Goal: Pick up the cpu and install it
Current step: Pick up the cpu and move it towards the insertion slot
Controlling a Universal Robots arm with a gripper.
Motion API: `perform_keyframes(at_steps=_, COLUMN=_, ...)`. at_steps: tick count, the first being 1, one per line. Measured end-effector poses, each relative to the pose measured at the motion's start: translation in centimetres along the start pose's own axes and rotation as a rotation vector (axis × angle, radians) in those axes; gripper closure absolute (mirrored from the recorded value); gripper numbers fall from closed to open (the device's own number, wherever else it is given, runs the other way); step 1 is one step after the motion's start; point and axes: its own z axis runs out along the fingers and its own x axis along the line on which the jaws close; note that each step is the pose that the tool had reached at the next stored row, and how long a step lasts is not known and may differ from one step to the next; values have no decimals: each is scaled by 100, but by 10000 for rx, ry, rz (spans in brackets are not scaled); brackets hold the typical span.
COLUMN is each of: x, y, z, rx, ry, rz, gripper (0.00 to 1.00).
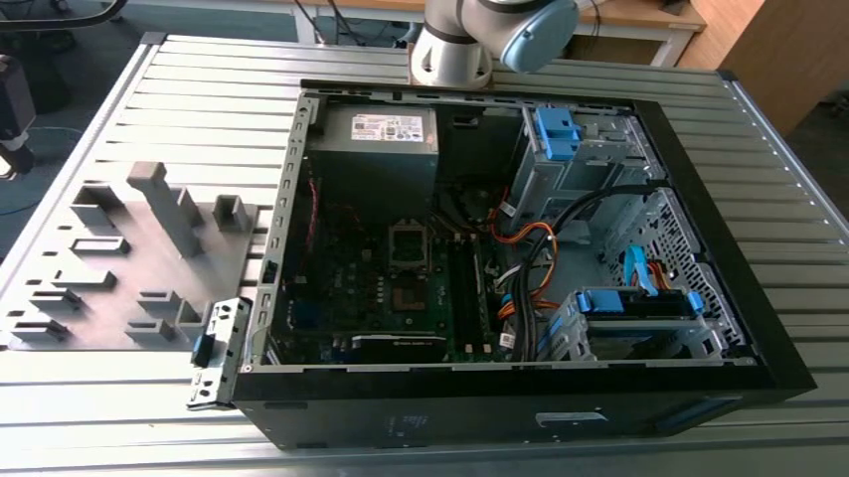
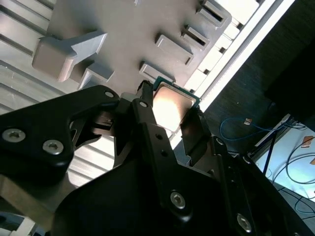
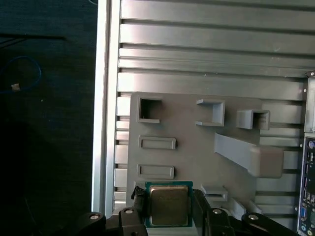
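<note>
On the exterior view's left, a grey plastic tray (image 1: 219, 273) with raised blocks and small pockets lies on the ribbed metal table (image 1: 199, 89). Just beside it, toward the exterior view's right, an open black computer case (image 1: 464, 422) lies on its side with its inside showing. In the case, the green board (image 1: 385, 298) takes up the left part, with a metal-framed square socket (image 1: 410, 245) near its middle. A grey power box (image 1: 374, 134) sits in the far left corner. Orange and black cables (image 1: 531, 253) run through the middle, and drive cages (image 1: 558, 139) with blue latches fill the right side. The robot arm (image 1: 491, 35) shows at the far edge of the table, behind the case.

In the first wrist view the claw (image 3: 168, 196) is clamped on the cpu (image 3: 168, 205), its black fingers (image 3: 140, 206) pressing two opposite edges. The silver-grey metal top, edged in green, faces the camera. The second wrist view shows the same grip on the cpu (image 2: 172, 105), with the tray behind it. The cpu hangs clear of the tray.
</note>
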Motion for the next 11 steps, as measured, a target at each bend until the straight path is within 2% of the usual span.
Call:
perform_keyframes(at_steps=4, x=-103, y=-5, z=5, rx=0, ry=3, rz=0, gripper=53)
perform_keyframes(at_steps=11, x=-339, y=-18, z=14, rx=-2, ry=17, rz=0, gripper=53)
